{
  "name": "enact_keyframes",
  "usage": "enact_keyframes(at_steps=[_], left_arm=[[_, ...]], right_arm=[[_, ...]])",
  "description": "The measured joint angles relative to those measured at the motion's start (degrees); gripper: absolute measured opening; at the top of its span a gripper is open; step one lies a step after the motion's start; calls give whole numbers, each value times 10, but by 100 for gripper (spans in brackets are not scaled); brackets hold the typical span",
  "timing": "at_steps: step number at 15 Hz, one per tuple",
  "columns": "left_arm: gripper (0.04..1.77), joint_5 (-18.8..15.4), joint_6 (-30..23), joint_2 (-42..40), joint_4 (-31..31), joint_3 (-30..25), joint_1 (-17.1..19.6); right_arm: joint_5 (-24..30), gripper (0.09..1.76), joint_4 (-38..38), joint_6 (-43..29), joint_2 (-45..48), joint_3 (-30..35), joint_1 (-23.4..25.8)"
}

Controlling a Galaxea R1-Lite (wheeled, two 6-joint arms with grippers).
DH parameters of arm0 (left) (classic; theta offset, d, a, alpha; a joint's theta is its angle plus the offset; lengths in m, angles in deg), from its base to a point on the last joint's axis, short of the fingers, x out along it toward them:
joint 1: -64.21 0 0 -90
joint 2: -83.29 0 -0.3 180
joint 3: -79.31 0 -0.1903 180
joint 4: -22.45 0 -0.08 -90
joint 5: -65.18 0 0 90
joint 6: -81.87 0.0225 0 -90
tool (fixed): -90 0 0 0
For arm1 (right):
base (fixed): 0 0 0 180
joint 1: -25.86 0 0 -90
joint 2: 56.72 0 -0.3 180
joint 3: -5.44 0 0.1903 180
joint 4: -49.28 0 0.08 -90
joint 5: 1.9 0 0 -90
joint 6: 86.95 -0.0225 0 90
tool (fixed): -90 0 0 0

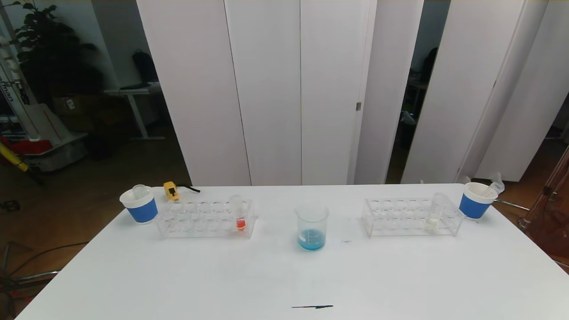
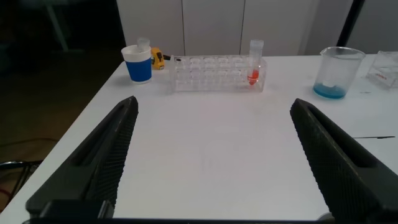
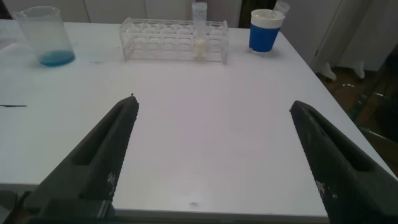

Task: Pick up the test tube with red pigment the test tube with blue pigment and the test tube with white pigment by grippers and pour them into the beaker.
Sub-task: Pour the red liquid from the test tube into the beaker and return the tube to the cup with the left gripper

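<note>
Head view: beaker [image 1: 312, 227] sits mid-table with blue liquid already in the bottom, so it's my landmark.
Red tube [image 1: 240, 213]: standing in the clear rack [image 1: 204, 218] to the robot's left of the beaker.
White tube [image 1: 433, 214]: upright in the other rack [image 1: 411, 217], on the beaker's right.
Blue tube: can't spot one in either rack.
Paper cups: one [image 1: 140, 205] past the left rack, one [image 1: 475, 201] past the right rack, both farther from the beaker.
Left gripper [image 2: 211, 162]: fingers spread wide, holding nothing, well short of the beaker.
Right gripper [image 3: 214, 162]: same deal, wide and empty.
</note>
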Motion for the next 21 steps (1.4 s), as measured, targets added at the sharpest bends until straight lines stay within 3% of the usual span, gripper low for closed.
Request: enact_keyframes(at_steps=[3, 8, 18, 21], left_arm=[[175, -2, 0, 23, 35, 84, 0], [175, 5, -1, 154, 30, 216, -3], [175, 4, -6, 492, -135, 355, -10], [175, 5, -19, 601, -223, 378, -19]], right_arm=[[0, 175, 0, 0, 0, 0, 0], [0, 175, 0, 0, 0, 0, 0], [0, 175, 0, 0, 0, 0, 0], [0, 175, 0, 0, 0, 0, 0]])
